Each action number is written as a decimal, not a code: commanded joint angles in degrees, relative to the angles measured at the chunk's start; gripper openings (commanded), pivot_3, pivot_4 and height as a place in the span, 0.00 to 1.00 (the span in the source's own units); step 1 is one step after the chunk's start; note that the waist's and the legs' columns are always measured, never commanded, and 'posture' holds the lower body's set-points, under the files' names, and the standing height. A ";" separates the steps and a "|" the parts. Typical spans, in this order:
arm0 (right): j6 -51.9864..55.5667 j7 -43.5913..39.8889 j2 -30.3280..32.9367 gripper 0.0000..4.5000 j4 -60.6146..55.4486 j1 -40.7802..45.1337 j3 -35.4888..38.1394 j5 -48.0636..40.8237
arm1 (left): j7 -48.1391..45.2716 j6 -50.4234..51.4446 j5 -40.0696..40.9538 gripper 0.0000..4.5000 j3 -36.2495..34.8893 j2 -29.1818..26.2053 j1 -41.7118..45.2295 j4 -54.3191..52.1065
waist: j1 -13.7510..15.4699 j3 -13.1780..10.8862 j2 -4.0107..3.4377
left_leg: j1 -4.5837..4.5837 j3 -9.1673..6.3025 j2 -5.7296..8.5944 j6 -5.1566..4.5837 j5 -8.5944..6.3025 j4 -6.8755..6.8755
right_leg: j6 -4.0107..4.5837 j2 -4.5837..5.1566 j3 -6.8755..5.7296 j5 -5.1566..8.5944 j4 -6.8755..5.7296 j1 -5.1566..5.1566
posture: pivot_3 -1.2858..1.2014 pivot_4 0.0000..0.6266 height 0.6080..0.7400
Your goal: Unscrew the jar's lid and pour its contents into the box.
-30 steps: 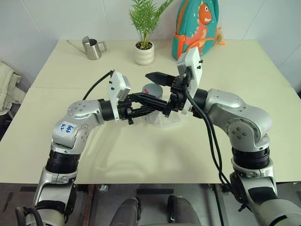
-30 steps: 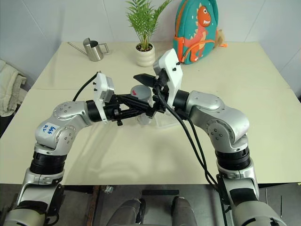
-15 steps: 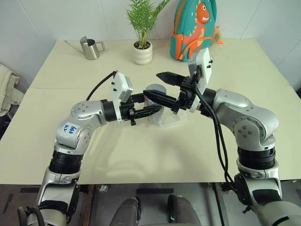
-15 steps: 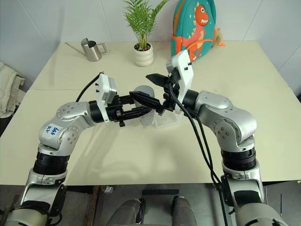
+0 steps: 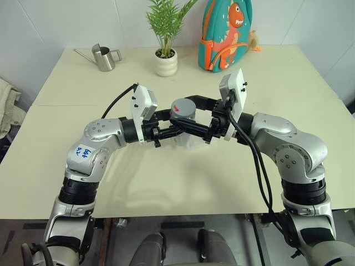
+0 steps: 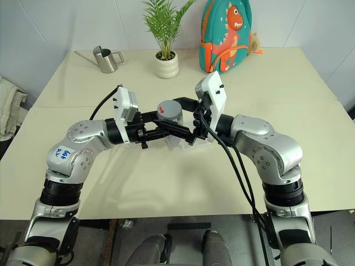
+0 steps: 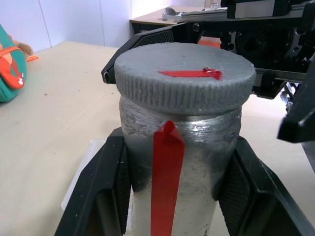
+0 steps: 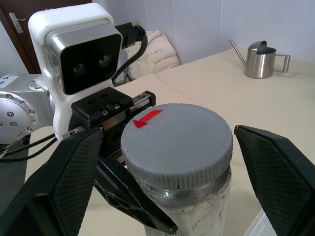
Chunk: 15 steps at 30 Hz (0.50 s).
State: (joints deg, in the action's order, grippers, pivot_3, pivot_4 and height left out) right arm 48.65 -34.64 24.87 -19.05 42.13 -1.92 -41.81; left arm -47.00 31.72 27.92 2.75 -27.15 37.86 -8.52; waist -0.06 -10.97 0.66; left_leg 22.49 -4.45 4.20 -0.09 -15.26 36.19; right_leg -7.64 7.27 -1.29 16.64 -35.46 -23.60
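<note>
Jar (image 7: 172,162) is the anchor for everything, so starting there: it's held upright off the table (image 5: 166,183), and the box (image 5: 198,143) sits on the table a little behind it and to the right. Lid (image 8: 176,142) is on top of the jar, fully seated as far as I can see, red mark facing up. Can't see the contents through the jar wall.

Left gripper (image 7: 172,182) is clamped tight on the jar body below the lid, one finger either side. Makes sense: it's acting as the vise so the jar won't spin when the lid gets twisted.

Right gripper (image 8: 177,162) is spread wide, fingers level with the lid on both sides and clear of it, gripping nothing. My read is it's lined up to close on the lid rim.

Further back from the jar: watering can (image 5: 104,56), plant pot (image 5: 166,64) and a dinosaur backpack (image 5: 228,33), well apart from the action.
</note>
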 commanded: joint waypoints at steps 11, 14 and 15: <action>-3.98 -1.40 -0.13 0.56 -0.42 1.03 1.11 0.74 | -0.07 -1.12 0.49 0.43 -2.10 -0.45 -0.20 -1.03 | 0.02 0.00 0.00 | 0.00 0.09 -0.01 -0.03 -0.02 0.00 | -0.01 0.00 0.05 -0.01 0.01 -0.03 | 0.52 0.24 1.00; -4.24 -1.87 -0.03 0.56 -0.20 0.92 0.91 0.92 | 0.00 -1.21 0.60 0.43 -2.00 -0.18 -0.17 -1.25 | 0.02 0.00 0.00 | 0.00 0.11 0.00 -0.04 -0.02 0.01 | -0.04 0.01 0.08 -0.02 0.02 -0.03 | 0.52 0.24 1.00; -4.33 -2.10 0.04 0.56 0.14 0.98 0.92 0.98 | -0.10 -1.34 0.53 0.43 -1.86 -0.09 -0.08 -1.04 | 0.00 0.00 0.00 | 0.00 0.11 0.00 -0.04 -0.02 0.01 | -0.04 0.01 0.07 -0.02 0.02 -0.03 | 0.52 0.24 1.00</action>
State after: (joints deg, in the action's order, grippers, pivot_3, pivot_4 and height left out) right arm 46.05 -35.80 24.56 -17.85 42.13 -1.94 -41.31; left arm -46.91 31.63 27.93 2.11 -27.38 37.52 -8.48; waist -0.06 -10.97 0.66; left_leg 22.49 -4.33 4.19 -0.13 -15.28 36.19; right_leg -7.68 7.28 -1.21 16.62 -35.43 -23.63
